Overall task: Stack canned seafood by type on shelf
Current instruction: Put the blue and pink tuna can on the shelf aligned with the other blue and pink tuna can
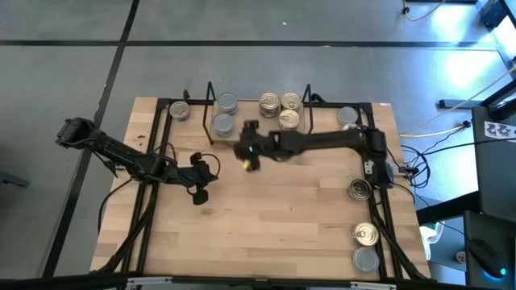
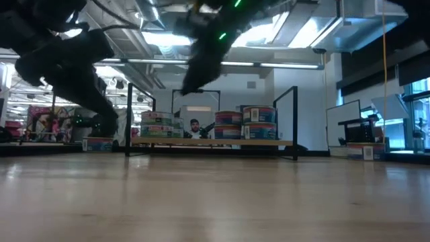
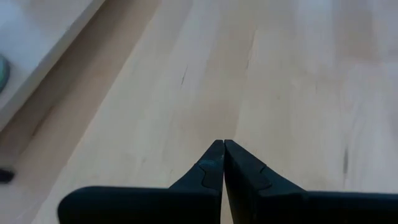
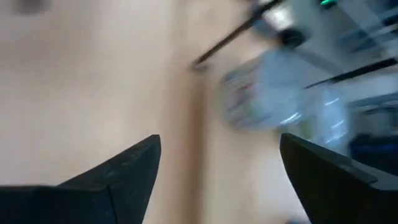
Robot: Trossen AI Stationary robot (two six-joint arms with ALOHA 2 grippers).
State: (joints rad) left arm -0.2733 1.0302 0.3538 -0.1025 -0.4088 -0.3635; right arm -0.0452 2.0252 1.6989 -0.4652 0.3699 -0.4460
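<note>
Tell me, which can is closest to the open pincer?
The grey-topped can at the shelf's front, on its left half. The open right pincer hovers just in front of it; the gold-topped cans sit further right.

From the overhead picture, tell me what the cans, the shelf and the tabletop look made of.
Cans: apparently metal; tops shine, some grey-silver, some pale gold, with ringed lids.
Shelf: light wooden board by its grain, with thin black end frames, probably wire.
Tabletop: pale wood in jointed strips with a smooth, matte-looking finish.
</note>
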